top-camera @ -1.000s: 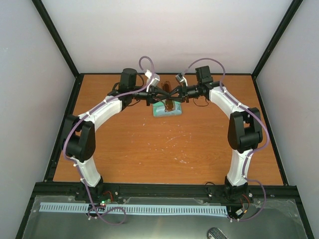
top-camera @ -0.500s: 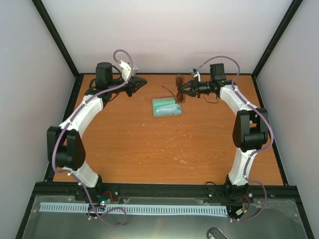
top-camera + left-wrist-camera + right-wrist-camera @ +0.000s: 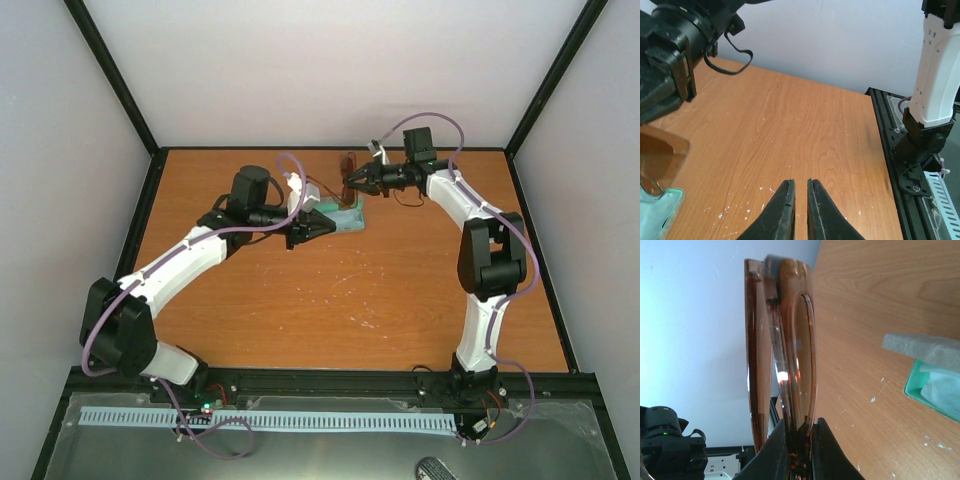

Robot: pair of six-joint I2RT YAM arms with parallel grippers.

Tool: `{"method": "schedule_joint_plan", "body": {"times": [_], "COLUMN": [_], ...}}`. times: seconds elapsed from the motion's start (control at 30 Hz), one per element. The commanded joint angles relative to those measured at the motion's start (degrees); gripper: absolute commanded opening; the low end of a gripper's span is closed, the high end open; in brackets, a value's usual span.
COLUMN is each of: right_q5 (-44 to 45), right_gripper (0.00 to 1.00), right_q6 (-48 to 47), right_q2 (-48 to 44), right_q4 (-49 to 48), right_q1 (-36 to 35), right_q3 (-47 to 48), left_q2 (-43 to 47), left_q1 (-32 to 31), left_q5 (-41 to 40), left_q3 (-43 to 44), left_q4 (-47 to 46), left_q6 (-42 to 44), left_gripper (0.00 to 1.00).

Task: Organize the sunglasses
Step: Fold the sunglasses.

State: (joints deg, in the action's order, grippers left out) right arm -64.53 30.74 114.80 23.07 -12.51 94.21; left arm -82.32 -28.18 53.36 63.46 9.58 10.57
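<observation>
The sunglasses (image 3: 790, 350) stand edge-up with one temple still sticking out, straight out from the right gripper (image 3: 797, 432). Its jaws are pinched narrow on the lower rim of the frame, with lenses and temples rising beyond the fingertips. Held this way, lifted off the wood, they look poised for lowering into the case (image 3: 935, 377). The case lies open beside and below those jaws, green lining up, with a pale cloth (image 3: 946, 387) inside. The left gripper (image 3: 800, 187) hovers high at the case's other side, jaws drawn almost together with only a slit and nothing between them, probably placed to steady the case. Under both is an orange-brown wooden table (image 3: 330, 290), flecked with white scuffs, edged by a black frame (image 3: 330, 380) and closed in by plain pale walls (image 3: 340, 70).
</observation>
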Motion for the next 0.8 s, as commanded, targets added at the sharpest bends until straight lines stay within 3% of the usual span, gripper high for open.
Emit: {"method": "schedule_joint_plan", "body": {"times": [0.0, 0.2, 0.57, 0.77], "right_q5": [-1.1, -2.8, -6.2, -0.1], "right_gripper": [0.03, 0.03, 0.03, 0.03], "right_q6": [-1.8, -3.6, -12.3, -13.1], "right_q2": [-3.1, -7.1, -12.1, -13.0], "right_q4": [0.2, 0.9, 11.7, 12.7], "right_q1": [-2.8, -4.6, -6.0, -5.3], "right_q3": [-2.3, -5.9, -8.8, -12.5], "left_q2": [-2.6, -8.1, -14.1, -12.8], "left_q1": [-0.8, -0.7, 0.8, 5.0], "left_q5": [0.7, -1.4, -4.4, -3.5], "left_q3": [2.0, 5.3, 8.6, 12.3], "left_q4": [-5.3, -8.3, -10.1, -8.6], "left_q6": [-2.1, -1.2, 1.0, -0.6], "left_gripper": [0.09, 0.09, 0.09, 0.08]}}
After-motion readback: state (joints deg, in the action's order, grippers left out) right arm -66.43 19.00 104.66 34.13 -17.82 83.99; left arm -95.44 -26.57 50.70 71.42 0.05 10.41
